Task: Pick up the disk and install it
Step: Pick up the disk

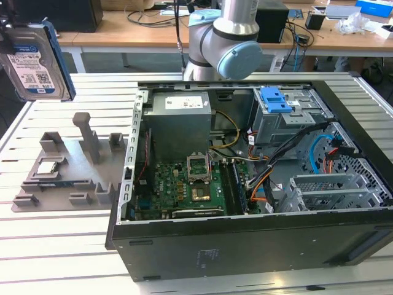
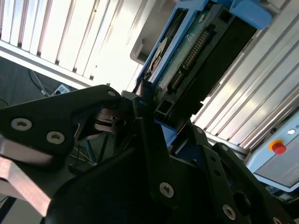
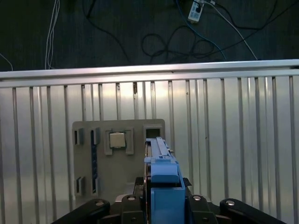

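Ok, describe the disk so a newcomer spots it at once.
Start at the open computer case on the slatted table; at the exterior view's left lies a grey fixture plate. Above that, raised in the air, is the disk: a silver slab with white-and-blue label and blue side rails.

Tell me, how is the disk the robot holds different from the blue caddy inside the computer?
The disk is held upright in the hand, above the table; the blue caddy sits on the grey drive bay inside the case. The disk is silver with a white-and-blue label; the caddy is plain blue. Both have blue plastic.
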Motion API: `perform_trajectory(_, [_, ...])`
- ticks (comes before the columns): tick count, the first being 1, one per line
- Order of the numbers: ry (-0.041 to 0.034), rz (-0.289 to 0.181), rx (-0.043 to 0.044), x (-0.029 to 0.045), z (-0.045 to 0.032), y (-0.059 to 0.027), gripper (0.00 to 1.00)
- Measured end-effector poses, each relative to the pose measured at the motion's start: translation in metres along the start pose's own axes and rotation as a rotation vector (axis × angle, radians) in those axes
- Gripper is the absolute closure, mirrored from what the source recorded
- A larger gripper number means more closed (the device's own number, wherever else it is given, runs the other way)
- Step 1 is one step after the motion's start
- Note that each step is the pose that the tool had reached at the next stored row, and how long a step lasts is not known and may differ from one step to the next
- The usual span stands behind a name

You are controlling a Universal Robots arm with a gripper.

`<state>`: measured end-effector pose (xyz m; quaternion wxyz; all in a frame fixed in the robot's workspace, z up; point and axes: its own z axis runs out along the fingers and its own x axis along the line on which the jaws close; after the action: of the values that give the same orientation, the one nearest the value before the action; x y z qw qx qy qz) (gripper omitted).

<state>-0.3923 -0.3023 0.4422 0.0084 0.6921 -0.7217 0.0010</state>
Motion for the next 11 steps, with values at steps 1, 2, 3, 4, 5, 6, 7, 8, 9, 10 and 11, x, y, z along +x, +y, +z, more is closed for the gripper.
perform_trajectory(1, [0.0001, 0.0, 0.0, 0.0001, -0.0038, 0.0, 0.63])
perform_trajectory(2, [0.0, 0.0, 0.0001, 0.0001, -0.0071, 0.0001, 0.63])
perform_trajectory(3, [0.0, 0.0, -0.0001, 0.0002, -0.0109, 0.0001, 0.63])
perform_trajectory(4, [0.0, 0.0, 0.0, 0.0002, -0.0143, 0.0002, 0.63])
perform_trajectory(5, [0.0, 0.0, 0.0, 0.0002, -0.0173, 0.0002, 0.63])
perform_trajectory(6, [0.0, 0.0, 0.0001, 0.0002, -0.019, 0.0002, 0.63])
perform_trajectory(7, [0.0, 0.0, 0.0, 0.0003, -0.0216, 0.0002, 0.63])
perform_trajectory(8, [0.0, 0.0, -0.0001, 0.0003, -0.0248, 0.0002, 0.63])
perform_trajectory(9, [0.0, 0.0, 0.0, 0.0004, -0.0275, 0.0003, 0.63])
perform_trajectory(10, [0.0, 0.0, 0.0, 0.0004, -0.029, 0.0003, 0.63])
perform_trajectory(11, [0.0, 0.0, 0.0, 0.0004, -0.0317, 0.0003, 0.63])
